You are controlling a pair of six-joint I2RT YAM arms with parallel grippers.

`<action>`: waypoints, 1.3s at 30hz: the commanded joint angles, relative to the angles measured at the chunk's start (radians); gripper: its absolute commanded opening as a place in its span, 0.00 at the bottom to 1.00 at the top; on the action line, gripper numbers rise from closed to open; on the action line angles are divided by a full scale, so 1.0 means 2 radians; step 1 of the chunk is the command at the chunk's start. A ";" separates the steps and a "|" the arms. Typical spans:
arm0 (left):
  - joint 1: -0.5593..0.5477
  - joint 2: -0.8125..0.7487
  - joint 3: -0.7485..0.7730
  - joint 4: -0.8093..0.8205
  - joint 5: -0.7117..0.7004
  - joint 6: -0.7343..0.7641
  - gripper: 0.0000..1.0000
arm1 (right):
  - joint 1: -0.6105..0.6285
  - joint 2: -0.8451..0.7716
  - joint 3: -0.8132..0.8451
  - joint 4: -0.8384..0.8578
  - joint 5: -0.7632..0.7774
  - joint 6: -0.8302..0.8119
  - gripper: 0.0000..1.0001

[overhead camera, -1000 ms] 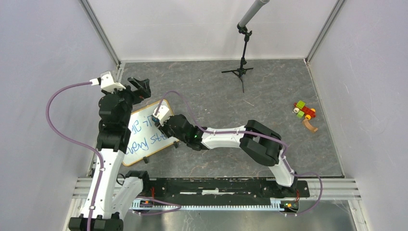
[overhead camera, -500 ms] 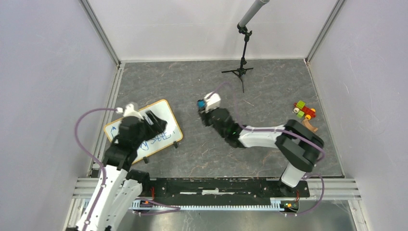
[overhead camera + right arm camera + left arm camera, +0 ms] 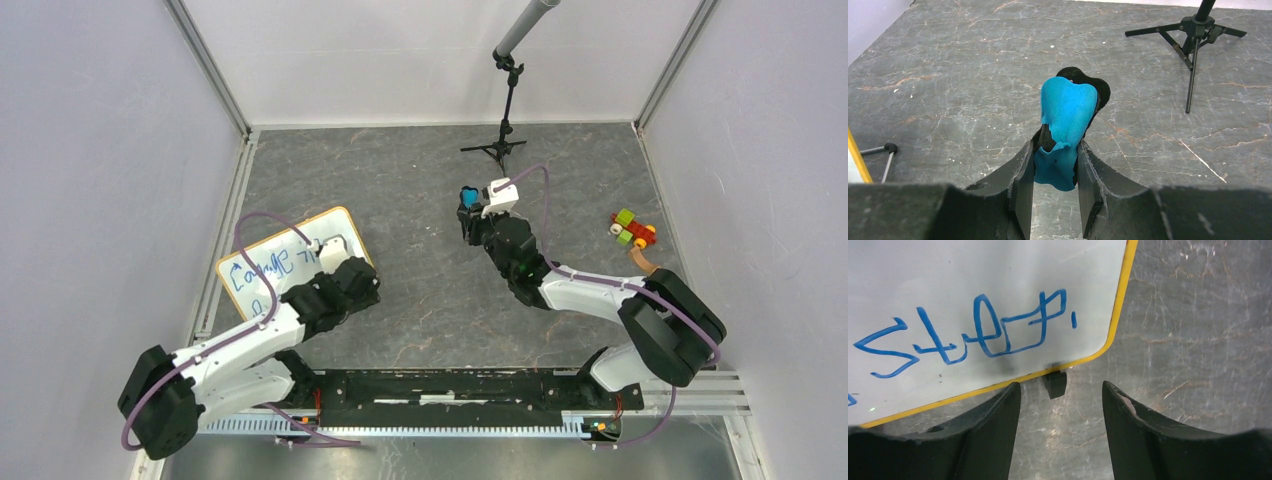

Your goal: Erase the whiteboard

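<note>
Whiteboard flat on tabletop, L side, blue writing not yet wiped. Long axis diagonal, near-L to far-R.

R gripper mid-table, well apart from board, clamped on blue pad, pad tip poking out past fingertips. From R gripper: board off to the L and a bit nearer the bases, bare tabletop between.

L gripper much closer, hovering at board's near-R corner by black clip foot. Jaws partway apart, nothing in them.

Prob. next: swing pad L onto board, strokes along long axis. L arm likely in the way of near half unless pulled back.

Hidden/unclear:
- top cam: L arm covering near part of board, lower text line mostly blocked, upper line too small to read
- L wrist cam: corner only, "step." legible
- R wrist cam: only a sliver of yellow frame at L edge
</note>
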 commanded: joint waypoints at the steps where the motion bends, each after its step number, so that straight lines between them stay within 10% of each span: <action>1: -0.014 0.014 -0.016 0.062 -0.051 -0.055 0.56 | -0.013 -0.016 -0.005 0.027 -0.021 0.008 0.27; 29: -0.065 0.118 -0.001 0.019 -0.130 -0.148 0.40 | -0.033 -0.006 -0.006 0.029 -0.046 0.030 0.28; 39: -0.096 0.161 0.034 0.034 -0.139 -0.122 0.16 | -0.038 -0.015 -0.010 0.025 -0.040 0.028 0.28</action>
